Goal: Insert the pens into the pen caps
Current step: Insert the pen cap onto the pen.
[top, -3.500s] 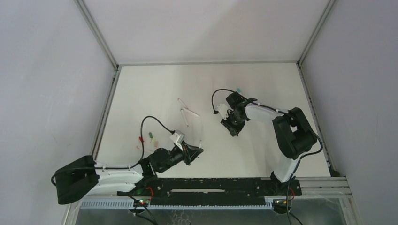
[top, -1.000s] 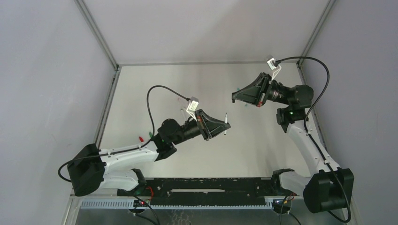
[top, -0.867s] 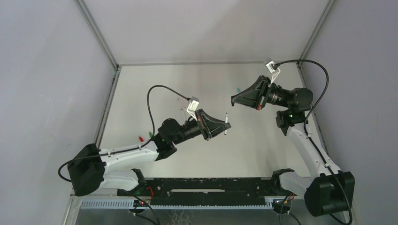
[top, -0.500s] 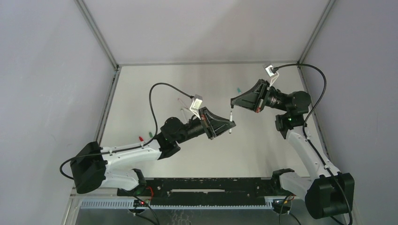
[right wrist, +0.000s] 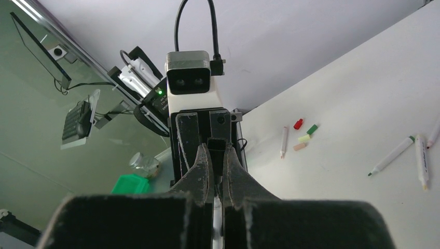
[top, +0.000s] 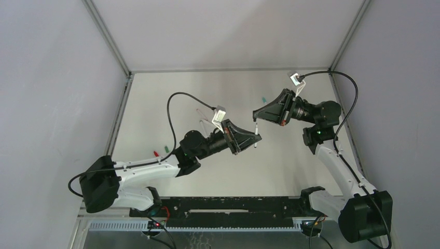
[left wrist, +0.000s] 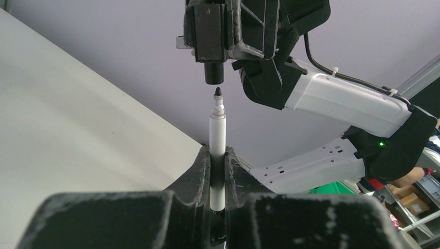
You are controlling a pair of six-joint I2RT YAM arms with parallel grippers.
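left hand clamped on pen; right hand pinched shut on black cap | risk: tip looks slightly off the cap's axis; pushing could skew the pen

No legible text on anything here.

White links, black joints, black wedge-shaped jaws; a grey camera and looping black cable behind them.
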